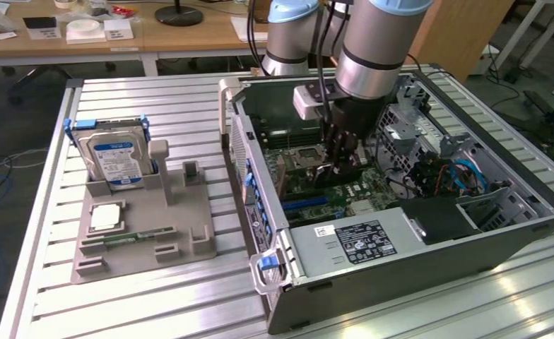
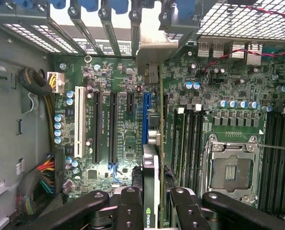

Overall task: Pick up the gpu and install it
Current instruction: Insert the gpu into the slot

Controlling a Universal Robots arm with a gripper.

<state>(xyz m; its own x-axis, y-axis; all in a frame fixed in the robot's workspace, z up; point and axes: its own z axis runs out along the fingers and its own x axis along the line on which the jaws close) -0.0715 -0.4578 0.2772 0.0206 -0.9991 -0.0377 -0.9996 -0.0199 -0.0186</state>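
The gpu (image 2: 151, 179) near the blue slot (image 2: 145, 115)
The pincer (image 2: 154, 213) is clamped on the gpu; its edge should line up straight along this slot, upright, before any push.

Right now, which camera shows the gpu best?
The wrist view: the gpu is held edge-on in the gripper, close to the blue slot on the motherboard. The exterior view gives just a dark sliver of the card under the gripper, inside the computer case.
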